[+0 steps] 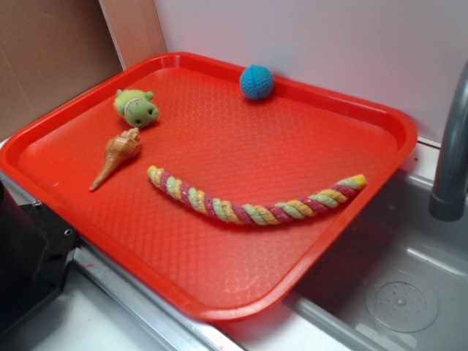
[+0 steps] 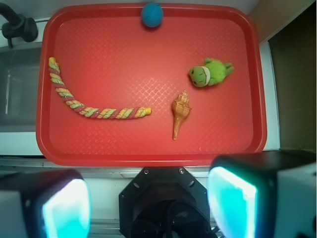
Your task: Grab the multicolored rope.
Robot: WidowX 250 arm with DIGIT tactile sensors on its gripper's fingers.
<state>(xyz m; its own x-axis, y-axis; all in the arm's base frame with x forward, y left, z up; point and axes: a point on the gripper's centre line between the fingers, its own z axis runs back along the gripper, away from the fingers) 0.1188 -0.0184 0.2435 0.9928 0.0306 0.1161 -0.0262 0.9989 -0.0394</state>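
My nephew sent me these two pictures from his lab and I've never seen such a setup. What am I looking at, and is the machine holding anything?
It is a small robot arm. One picture comes from a camera off to the side; the other from a camera on the arm's wrist, looking down. The two glowing blocks at the bottom of the wrist picture are the fingers of its tool, spread apart and holding nothing.

On a red tray beside a sink lie four toys: a long multicolored rope curved across the middle, a tan shell, a green plush toy and a blue ball at the far edge. None touches another. The rope is what the arm should grab; it is not yet near it.
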